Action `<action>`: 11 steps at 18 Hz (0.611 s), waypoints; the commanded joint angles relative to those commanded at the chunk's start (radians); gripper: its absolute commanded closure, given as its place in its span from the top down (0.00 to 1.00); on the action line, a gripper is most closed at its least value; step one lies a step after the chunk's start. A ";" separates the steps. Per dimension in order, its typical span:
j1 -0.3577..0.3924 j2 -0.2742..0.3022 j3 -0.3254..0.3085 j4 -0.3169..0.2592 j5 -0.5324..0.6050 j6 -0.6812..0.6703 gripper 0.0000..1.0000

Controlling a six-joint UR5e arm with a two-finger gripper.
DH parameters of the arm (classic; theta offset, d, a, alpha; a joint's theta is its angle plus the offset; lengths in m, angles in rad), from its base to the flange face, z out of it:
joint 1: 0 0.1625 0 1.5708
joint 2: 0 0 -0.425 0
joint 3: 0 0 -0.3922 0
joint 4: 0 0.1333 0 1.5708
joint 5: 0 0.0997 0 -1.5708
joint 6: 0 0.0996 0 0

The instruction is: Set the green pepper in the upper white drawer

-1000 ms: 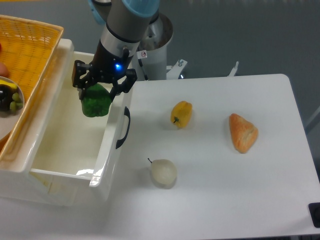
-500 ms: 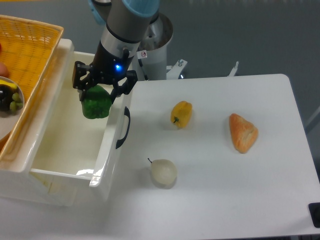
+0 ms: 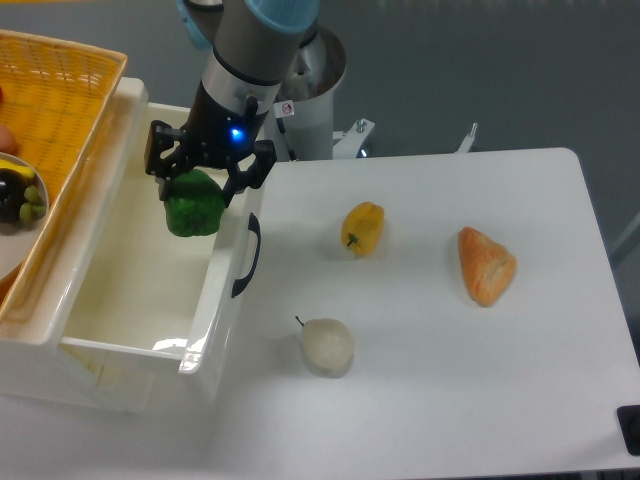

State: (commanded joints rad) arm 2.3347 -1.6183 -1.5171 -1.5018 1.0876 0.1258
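Camera view from above shows you the gripper (image 3: 196, 178) clenched on the green pepper (image 3: 194, 204), which hangs from its fingers over the open upper white drawer (image 3: 140, 300), in the far part of the cavity and close beside the front panel with the black curved handle (image 3: 246, 256). Your main worry is that closeness: the pepper sits near the drawer's right wall, so if you release it from this height it may strike the rim, bounce, and roll out onto the table (image 3: 450, 300) toward the yellow pepper (image 3: 362, 228) or the pear (image 3: 326, 345). You also hold it by its upper part only, and its skin is glossy and lumpy, so it could slip or swing before you mean to let go. A descent from here should keep the right finger off the drawer wall; a knock there could shove the drawer. The orange woven basket (image 3: 60, 110) overhangs the drawer on the other side, which narrows the room you have. Against the frame a second ago, the pepper sits at about the same height and the gripper is almost unmoved; over the last half second you see hardly any change, and everything on the table lies where it lay.
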 joint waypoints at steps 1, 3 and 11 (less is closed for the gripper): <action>0.002 0.002 -0.003 0.000 0.000 0.000 1.00; 0.002 0.003 -0.003 0.000 -0.002 0.000 1.00; 0.040 0.002 0.002 0.017 -0.002 0.014 1.00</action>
State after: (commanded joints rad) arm 2.3744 -1.6168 -1.5156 -1.4850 1.0861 0.1396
